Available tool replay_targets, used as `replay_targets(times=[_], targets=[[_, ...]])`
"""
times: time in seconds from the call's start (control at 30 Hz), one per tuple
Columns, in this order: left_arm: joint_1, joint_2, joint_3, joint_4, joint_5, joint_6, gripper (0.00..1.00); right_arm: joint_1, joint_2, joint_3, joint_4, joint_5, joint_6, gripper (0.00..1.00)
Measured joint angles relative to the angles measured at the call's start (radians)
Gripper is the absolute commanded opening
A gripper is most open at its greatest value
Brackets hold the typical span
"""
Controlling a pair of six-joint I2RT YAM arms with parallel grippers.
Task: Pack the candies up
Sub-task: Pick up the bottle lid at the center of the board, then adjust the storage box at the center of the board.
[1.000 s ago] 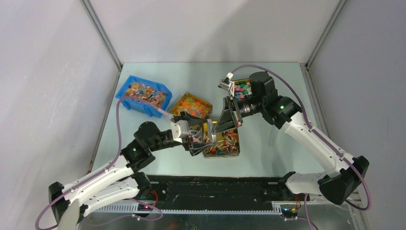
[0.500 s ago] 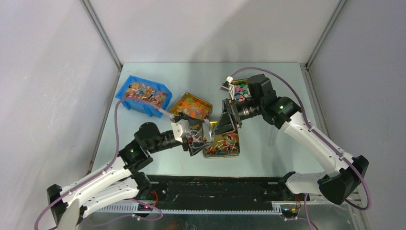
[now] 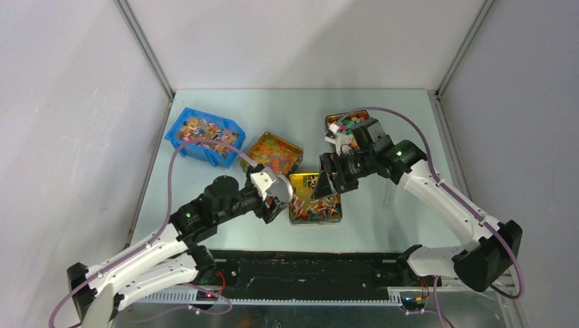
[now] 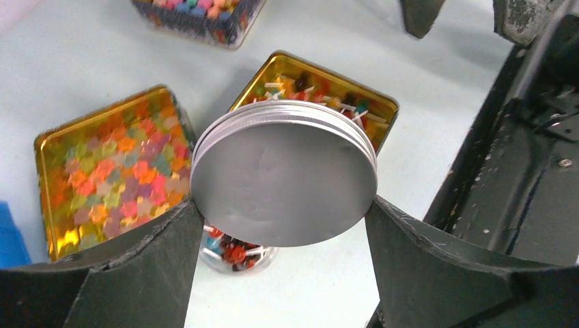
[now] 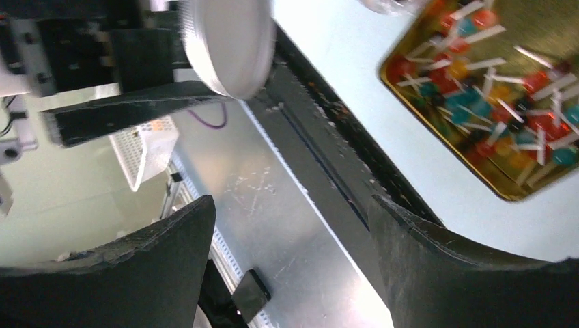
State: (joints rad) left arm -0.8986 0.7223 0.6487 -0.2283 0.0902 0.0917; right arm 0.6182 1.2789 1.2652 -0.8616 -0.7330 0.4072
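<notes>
Lid [image 4: 283,181] clamped by left gripper [image 4: 283,205] above tin [image 4: 341,78]; jar [image 4: 270,254], candies [image 4: 232,251] mostly hidden beneath. Right gripper [image 5: 290,205] spread wide near tin, nothing held.

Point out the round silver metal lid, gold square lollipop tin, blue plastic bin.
Round silver metal lid [image 4: 283,174], left wrist view, flat top.
Gold square lollipop tin [image 4: 341,82], left wrist view, far rim.
Blue plastic bin [image 3: 205,156], top view, near wall.

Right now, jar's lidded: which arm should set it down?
Left. The left gripper holds the jar at its sides, silver lid on. The right gripper is open and empty, off near the gold tin, so it would probably need a handover first.
</notes>
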Motion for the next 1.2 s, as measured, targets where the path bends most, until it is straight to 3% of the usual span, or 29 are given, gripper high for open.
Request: replay_targets(times=[0.2, 0.37, 0.53, 0.7, 0.83, 1.03, 1.2], targets=[[0.018, 0.087, 0.001, -0.084, -0.090, -0.039, 0.68, -0.036, 0.051, -0.066, -0.063, 0.146, -0.022, 0.80], [0.084, 0.185, 0.014, -0.158, -0.105, -0.086, 0.65, -0.027, 0.183, -0.071, -0.113, 0.367, -0.034, 0.76], [0.164, 0.245, 0.043, -0.188, -0.090, -0.123, 0.64, -0.027, 0.326, -0.071, -0.130, 0.554, -0.036, 0.63], [0.198, 0.335, 0.112, -0.219, -0.079, -0.114, 0.68, -0.027, 0.467, -0.064, -0.135, 0.709, -0.036, 0.57], [0.207, 0.454, 0.190, -0.260, -0.056, -0.079, 0.68, -0.033, 0.521, -0.063, -0.127, 0.754, -0.039, 0.44], [0.210, 0.555, 0.246, -0.328, -0.031, -0.029, 0.67, -0.068, 0.522, -0.057, -0.117, 0.759, -0.051, 0.13], [0.210, 0.593, 0.294, -0.373, -0.019, -0.004, 0.66, -0.095, 0.522, -0.056, -0.118, 0.765, -0.064, 0.11]])
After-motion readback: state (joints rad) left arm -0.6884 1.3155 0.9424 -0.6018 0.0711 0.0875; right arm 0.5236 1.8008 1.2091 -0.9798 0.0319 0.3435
